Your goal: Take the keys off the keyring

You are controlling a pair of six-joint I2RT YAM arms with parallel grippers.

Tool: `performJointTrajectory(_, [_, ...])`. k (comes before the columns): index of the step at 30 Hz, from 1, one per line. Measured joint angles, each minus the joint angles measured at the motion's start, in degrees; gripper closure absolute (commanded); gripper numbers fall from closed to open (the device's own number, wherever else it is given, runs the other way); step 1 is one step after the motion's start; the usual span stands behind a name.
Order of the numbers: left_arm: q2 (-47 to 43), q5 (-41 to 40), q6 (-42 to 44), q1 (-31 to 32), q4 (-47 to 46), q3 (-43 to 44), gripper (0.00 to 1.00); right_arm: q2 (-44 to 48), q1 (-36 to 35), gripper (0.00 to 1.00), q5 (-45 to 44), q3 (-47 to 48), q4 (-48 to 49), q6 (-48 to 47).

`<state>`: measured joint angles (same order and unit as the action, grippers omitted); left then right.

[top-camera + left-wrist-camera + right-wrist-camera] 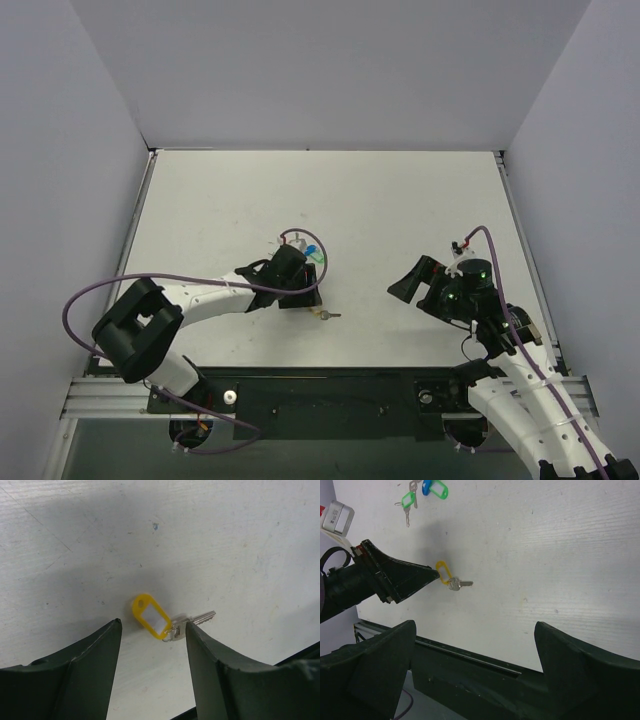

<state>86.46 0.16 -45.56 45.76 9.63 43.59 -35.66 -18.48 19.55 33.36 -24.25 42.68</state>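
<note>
The keyring's yellow tag (pixel 150 616) lies flat on the white table, its thin metal ring joined to a small silver key (pixel 197 618) that points right. My left gripper (pixel 153 623) hovers low over it, open, a dark finger on either side and nothing between them; the right finger (pixel 200 645) stands close by the key's head. From the right wrist view the tag (pixel 442 570) and key (pixel 460 584) peek out past the left gripper (pixel 420 577). In the top view the key (pixel 325 315) shows beside the left gripper (pixel 300 295). My right gripper (pixel 405 285) hangs wide open and empty, well to the right.
A green key tag (pixel 408 500) and a blue key tag (pixel 436 488), each with a key, lie farther back on the table. They sit just behind the left gripper in the top view (pixel 315 252). The table's front rail (pixel 470 652) runs close to the keyring.
</note>
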Motion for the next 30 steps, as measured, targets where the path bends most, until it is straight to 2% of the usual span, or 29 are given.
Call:
performJointTrajectory(14, [5.5, -3.2, -4.4, 3.0, 0.5, 3.4, 0.54, 0.0, 0.0, 0.00, 0.0, 0.0, 0.0, -0.1])
performJointTrajectory(18, [6.2, -4.2, -5.4, 3.9, 0.8, 3.9, 0.65, 0.0, 0.0, 0.00, 0.0, 0.0, 0.0, -0.1])
performJointTrajectory(26, [6.6, -4.5, -6.6, 4.2, 1.6, 4.0, 1.00, 0.0, 0.0, 0.00, 0.0, 0.0, 0.0, -0.3])
performJointTrajectory(30, [6.6, -4.5, -6.8, 4.6, 1.4, 4.6, 1.00, 0.0, 0.0, 0.00, 0.0, 0.0, 0.0, -0.3])
